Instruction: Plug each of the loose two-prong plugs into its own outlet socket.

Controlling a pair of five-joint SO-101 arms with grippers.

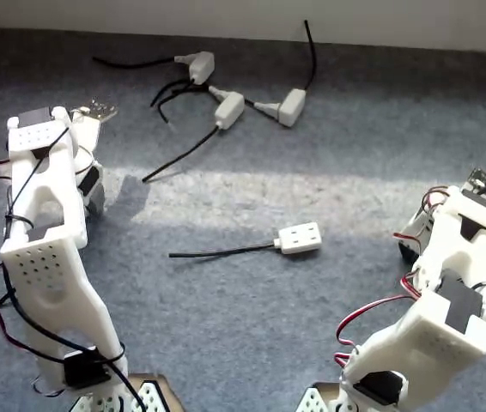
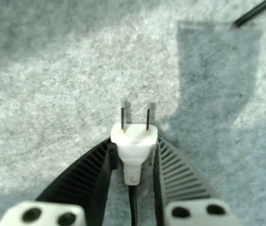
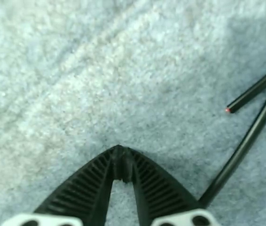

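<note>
High view, carpet (image 1: 252,343): grey, and we see both arms over it.
Left arm (image 1: 45,249): on our left.
Right arm (image 1: 453,292): on our right.
Socket block (image 1: 299,238): white, flat on the carpet between the arms.
White connectors (image 1: 228,109): three, clustered far from the block.
Left gripper (image 2: 134,143): fingers clamped on the plug's body.
Right gripper (image 3: 121,157): fingers pressed together, holding nothing.
Plug (image 2: 134,134): white, its two prongs point away from the left gripper, along the carpet.
</note>
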